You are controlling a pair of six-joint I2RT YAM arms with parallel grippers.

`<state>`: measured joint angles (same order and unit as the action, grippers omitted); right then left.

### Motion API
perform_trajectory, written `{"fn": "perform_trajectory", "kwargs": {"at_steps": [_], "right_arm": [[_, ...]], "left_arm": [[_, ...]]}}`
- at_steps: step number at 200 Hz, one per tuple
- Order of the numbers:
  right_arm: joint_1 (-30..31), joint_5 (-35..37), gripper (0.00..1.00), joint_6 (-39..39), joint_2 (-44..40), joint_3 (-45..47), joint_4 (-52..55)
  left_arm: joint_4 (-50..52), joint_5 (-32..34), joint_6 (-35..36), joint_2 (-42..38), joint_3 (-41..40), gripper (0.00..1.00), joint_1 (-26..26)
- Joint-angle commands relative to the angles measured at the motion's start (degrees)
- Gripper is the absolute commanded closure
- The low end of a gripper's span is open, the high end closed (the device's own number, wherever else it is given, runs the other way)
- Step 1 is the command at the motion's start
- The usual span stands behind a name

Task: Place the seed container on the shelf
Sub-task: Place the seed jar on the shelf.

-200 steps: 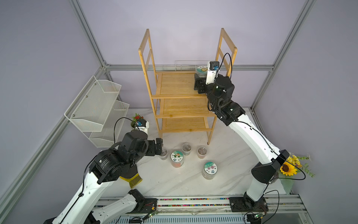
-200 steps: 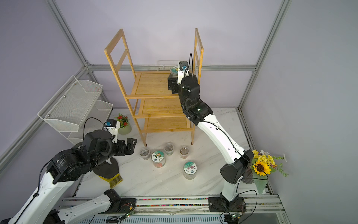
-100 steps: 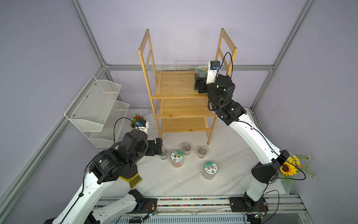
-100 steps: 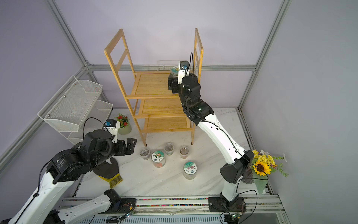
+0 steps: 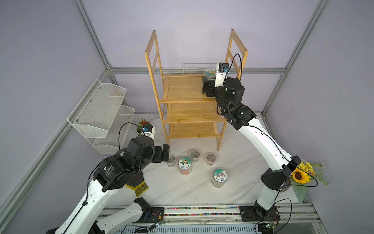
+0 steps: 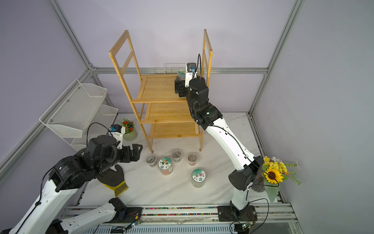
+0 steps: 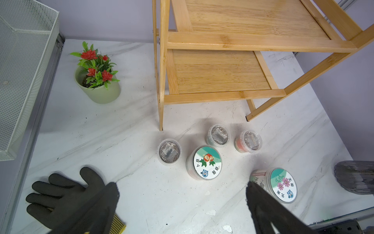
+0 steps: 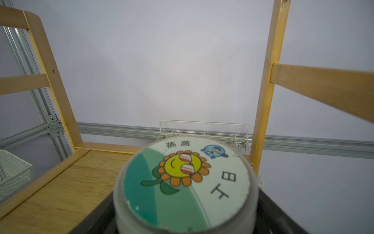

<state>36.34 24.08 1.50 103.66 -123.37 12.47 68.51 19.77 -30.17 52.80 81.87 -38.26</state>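
Nothing has visibly shifted since a second ago; both arms sit as they were. On the white marble counter (image 5: 238, 145) stands the bamboo shelf (image 5: 188, 89), three tiers tall. The right pincer (image 5: 209, 80) reaches over the top tier at its back right corner and is closed around the seed container (image 8: 186, 178), whose sunflower lid faces up. Whether its base touches the slats is hidden. The left pincer (image 7: 182, 187) hangs spread wide and empty over the counter, in front of the shelf's foot. Near it stand a fruit-lidded jar (image 5: 184, 165), a flower-lidded jar (image 5: 219, 177) and a cluster of small clear cups (image 5: 195, 155). A dark glove (image 6: 113, 176) lies flat under the left arm.
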Motion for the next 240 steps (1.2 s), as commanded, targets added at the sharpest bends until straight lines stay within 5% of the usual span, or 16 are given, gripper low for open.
{"fn": "perform_trajectory", "kwargs": {"at_steps": [1,104,240], "right_arm": [[0.40,-0.65,0.14,-0.86,0.85,-1.80,1.13],[0.40,0.34,0.03,-0.55,-0.51,-0.35,0.86],[0.66,0.92,0.03,-0.62,-4.76,3.87,1.79]], "left_arm": [[-0.87,0.04,1.52,-0.50,0.71,0.00,0.46],[-0.75,-0.26,1.43,-0.50,0.85,0.00,0.56],[0.03,-0.23,0.99,-0.31,2.29,0.00,0.61]]}}
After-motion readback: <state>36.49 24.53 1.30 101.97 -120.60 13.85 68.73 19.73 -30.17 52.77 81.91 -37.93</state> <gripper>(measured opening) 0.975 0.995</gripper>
